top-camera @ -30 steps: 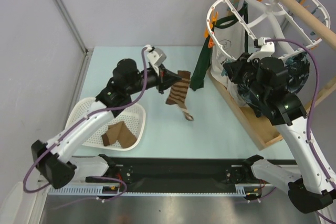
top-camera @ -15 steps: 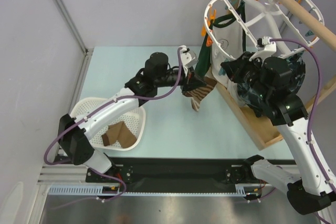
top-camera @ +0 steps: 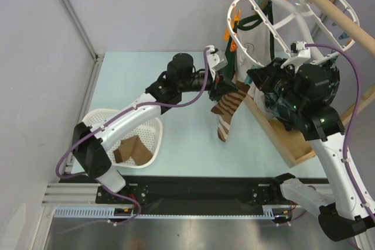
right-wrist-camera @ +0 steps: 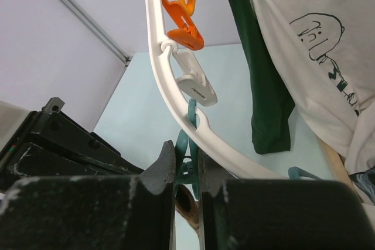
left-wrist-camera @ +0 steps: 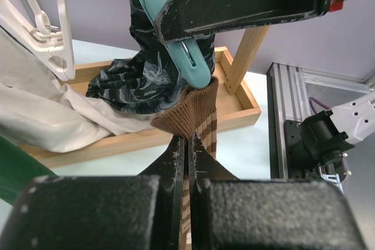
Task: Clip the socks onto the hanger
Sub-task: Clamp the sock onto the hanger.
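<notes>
My left pincer is clamped on a sock, its cuff at the clip just above. My right pincer squeezes that clip. This sock is not yet fastened; more socks wait.

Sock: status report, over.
Left gripper shut on sock, cuff at teal clip. Right gripper pinching that clip on hanger. Bite not confirmed. Nothing blocking.

Top camera looks down; both close wrist cameras see the sock.
</notes>
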